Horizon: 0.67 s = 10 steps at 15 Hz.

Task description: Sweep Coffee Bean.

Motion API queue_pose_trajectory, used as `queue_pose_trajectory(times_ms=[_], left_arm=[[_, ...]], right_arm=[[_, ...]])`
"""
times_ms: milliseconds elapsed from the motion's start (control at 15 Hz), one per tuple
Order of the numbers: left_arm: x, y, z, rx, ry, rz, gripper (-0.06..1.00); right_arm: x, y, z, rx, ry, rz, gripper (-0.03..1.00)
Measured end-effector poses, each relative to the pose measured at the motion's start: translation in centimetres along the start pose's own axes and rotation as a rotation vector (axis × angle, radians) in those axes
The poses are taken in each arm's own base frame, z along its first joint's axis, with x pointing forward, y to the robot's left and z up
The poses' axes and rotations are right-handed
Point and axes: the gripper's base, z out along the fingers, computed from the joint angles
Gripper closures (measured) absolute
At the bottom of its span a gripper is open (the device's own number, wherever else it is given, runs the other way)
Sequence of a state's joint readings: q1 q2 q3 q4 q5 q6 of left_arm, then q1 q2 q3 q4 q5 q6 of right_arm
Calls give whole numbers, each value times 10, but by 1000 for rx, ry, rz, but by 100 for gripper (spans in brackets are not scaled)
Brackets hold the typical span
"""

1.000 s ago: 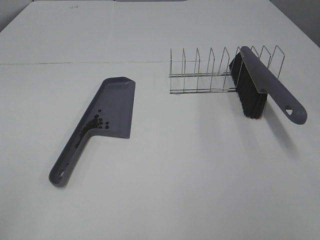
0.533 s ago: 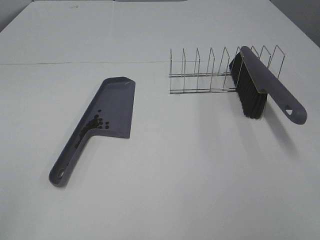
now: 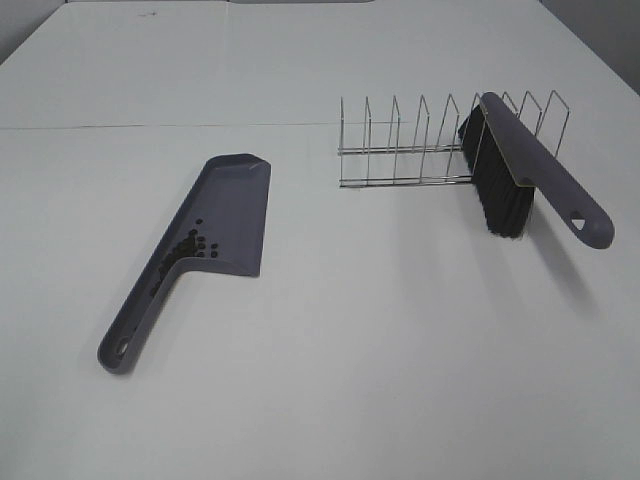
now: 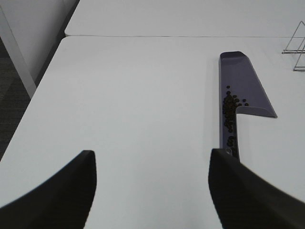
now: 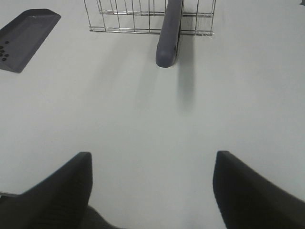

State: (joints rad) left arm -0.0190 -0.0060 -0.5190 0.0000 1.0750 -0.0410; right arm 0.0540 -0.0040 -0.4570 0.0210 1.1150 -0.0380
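Note:
A grey-purple dustpan (image 3: 225, 215) lies flat on the white table left of centre, handle toward the front. The coffee beans (image 3: 186, 249) sit in a dark cluster inside it, near where pan meets handle; they also show in the left wrist view (image 4: 229, 107). A brush (image 3: 530, 170) with black bristles (image 3: 495, 190) leans in the wire rack (image 3: 420, 140) at the right. Neither gripper appears in the high view. My left gripper (image 4: 152, 191) is open and empty, well short of the dustpan (image 4: 243, 86). My right gripper (image 5: 152, 191) is open and empty, short of the brush handle (image 5: 169, 33).
A seam between two tabletops (image 3: 150, 126) runs across the back. The table's left edge (image 4: 43, 86) shows in the left wrist view, with floor beyond it. A corner of the dustpan (image 5: 24, 38) shows in the right wrist view.

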Motion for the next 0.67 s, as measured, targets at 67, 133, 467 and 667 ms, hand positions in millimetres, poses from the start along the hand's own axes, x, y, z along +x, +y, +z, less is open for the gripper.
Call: queue_pose_trajectory(times_ms=[67,133,467,667], left_arm=[[0,0,0,0,0,0,33],[0,0,0,0,0,0,33],[0,0,0,0,0,0,33],[0,0,0,0,0,0,33]], right_arm=[[0,0,0,0,0,0,34],[0,0,0,0,0,0,34],[0,0,0,0,0,0,34],[0,0,0,0,0,0,34]])
